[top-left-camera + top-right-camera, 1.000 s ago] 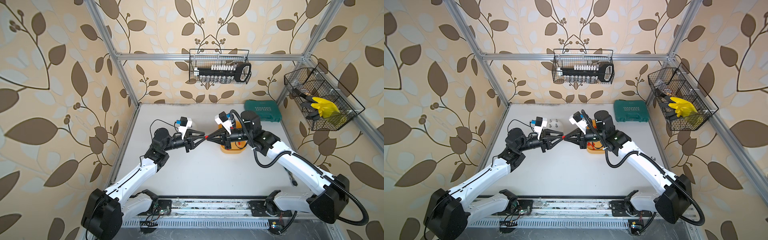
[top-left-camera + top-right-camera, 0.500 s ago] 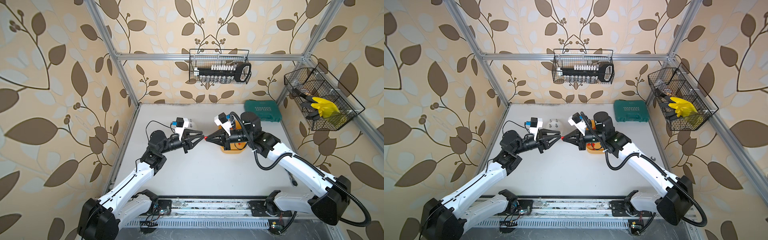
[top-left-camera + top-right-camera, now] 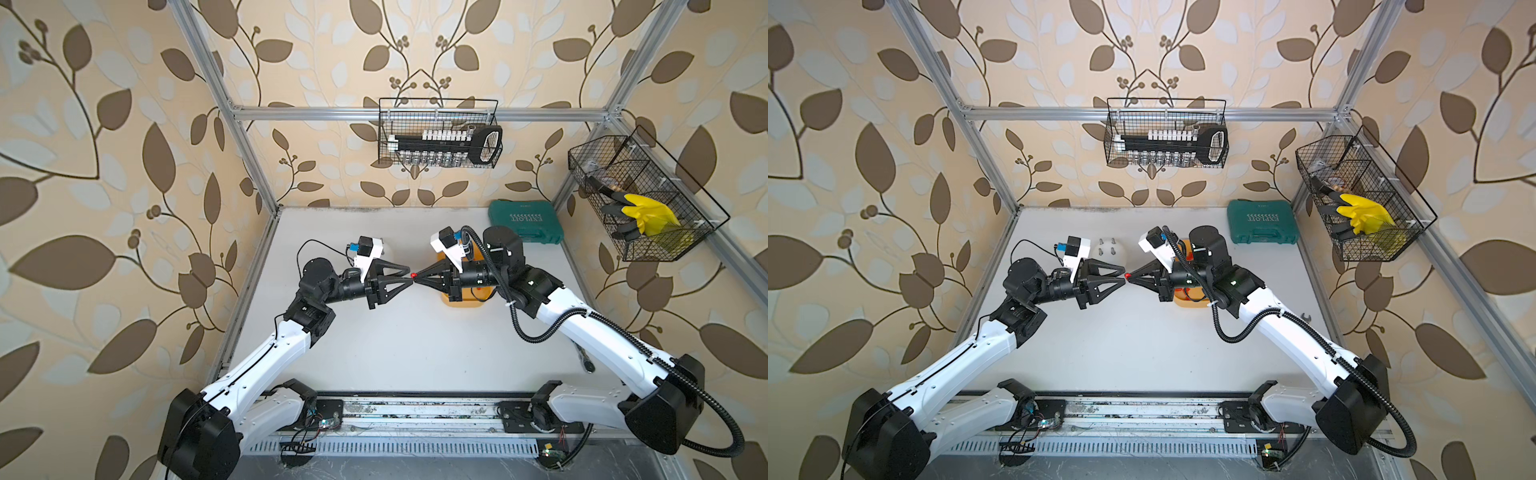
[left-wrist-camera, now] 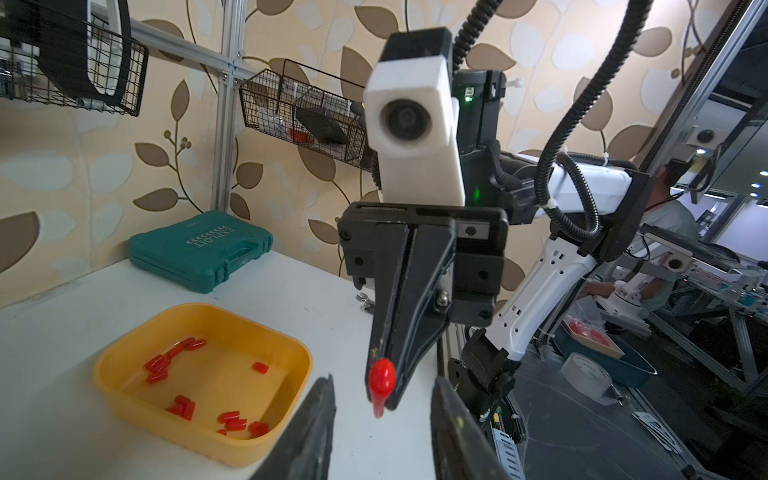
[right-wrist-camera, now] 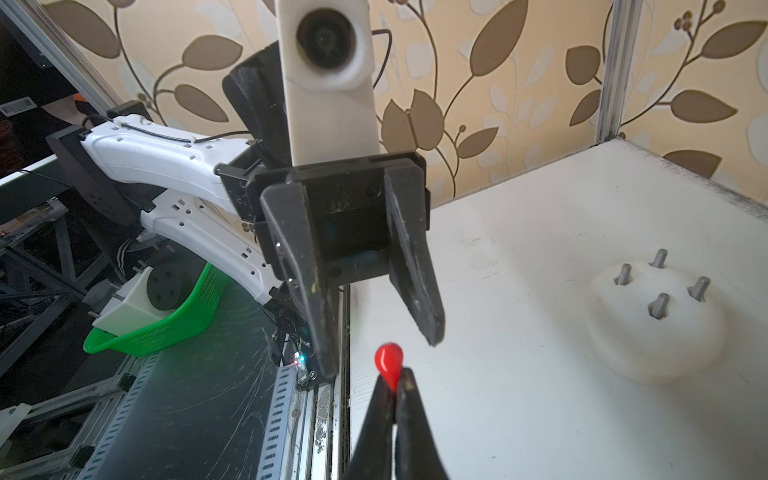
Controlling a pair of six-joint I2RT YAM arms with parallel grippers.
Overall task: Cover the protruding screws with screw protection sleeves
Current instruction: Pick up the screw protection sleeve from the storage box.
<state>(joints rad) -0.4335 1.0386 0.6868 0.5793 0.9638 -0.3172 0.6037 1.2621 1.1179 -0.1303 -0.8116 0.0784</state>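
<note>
I see 2 white-shelled arms, left arm (image 3: 266,357) and right arm (image 3: 582,316), with black joints, black wedge-shaped fingers (image 3: 390,288), a white camera block (image 4: 409,120) per wrist, and corrugated black conduit (image 3: 532,340) at right of frame.

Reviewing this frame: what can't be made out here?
Sleeve: pinched end hidden inside the shut right gripper, both wrist views.
Tray: both top views, right arm covers most of it; contents unreadable.
Left gripper: left wrist view, bottom edge cuts off its fingers' bases.
</note>
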